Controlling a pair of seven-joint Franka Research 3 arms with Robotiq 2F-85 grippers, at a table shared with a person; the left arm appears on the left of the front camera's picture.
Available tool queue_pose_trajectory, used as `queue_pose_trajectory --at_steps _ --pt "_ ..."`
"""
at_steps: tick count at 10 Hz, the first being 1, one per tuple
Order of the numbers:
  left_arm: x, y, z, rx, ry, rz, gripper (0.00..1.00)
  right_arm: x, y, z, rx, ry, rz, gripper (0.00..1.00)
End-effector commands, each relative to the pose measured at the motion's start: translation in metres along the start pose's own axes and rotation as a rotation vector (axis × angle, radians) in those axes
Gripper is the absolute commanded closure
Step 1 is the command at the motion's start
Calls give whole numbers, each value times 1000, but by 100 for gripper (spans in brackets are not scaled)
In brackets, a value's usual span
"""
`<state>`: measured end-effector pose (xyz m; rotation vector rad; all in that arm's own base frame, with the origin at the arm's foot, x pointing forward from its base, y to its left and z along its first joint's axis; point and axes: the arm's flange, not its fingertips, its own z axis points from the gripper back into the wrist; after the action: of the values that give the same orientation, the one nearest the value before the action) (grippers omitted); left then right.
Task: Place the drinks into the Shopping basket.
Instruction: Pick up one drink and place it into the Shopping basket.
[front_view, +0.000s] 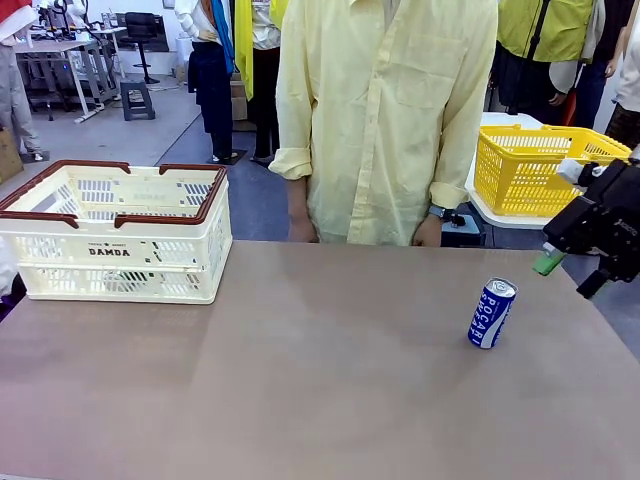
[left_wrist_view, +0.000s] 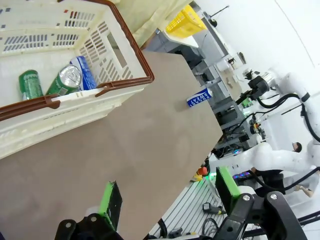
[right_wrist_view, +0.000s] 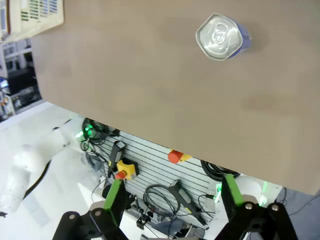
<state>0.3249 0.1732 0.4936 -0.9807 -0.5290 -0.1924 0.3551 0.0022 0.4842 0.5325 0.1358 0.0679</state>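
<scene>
Looking across the counter (front_view: 300, 380), we see one blue-and-white POCARI can (front_view: 492, 313) standing upright on its right half, apart from everything else. Our right gripper (front_view: 570, 275) hovers just beside and above it, jaws spread wide and empty. Our left gripper (left_wrist_view: 167, 200) hangs over the counter near the cream Shopping basket (front_view: 120, 252), jaws likewise wide apart, holding nothing. Inside the basket lie two green cans (left_wrist_view: 31, 84) and another blue-and-white can (left_wrist_view: 85, 70).
</scene>
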Motion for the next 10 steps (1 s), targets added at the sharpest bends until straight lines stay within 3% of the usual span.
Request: queue_pose_trajectory --at_steps 1,4,8,10 --pt "-3 -2 2 -1 17 9 0 2 5 -5 -27 8 7 0" --pt "-3 -2 2 -1 17 9 0 75 6 -61 -172 -9 -145 0" --pt "-3 -2 2 -1 17 9 0 92 11 -79 -370 -82 -284 0" --pt "-3 -2 2 -1 17 9 0 105 10 -91 -346 -169 -315 0"
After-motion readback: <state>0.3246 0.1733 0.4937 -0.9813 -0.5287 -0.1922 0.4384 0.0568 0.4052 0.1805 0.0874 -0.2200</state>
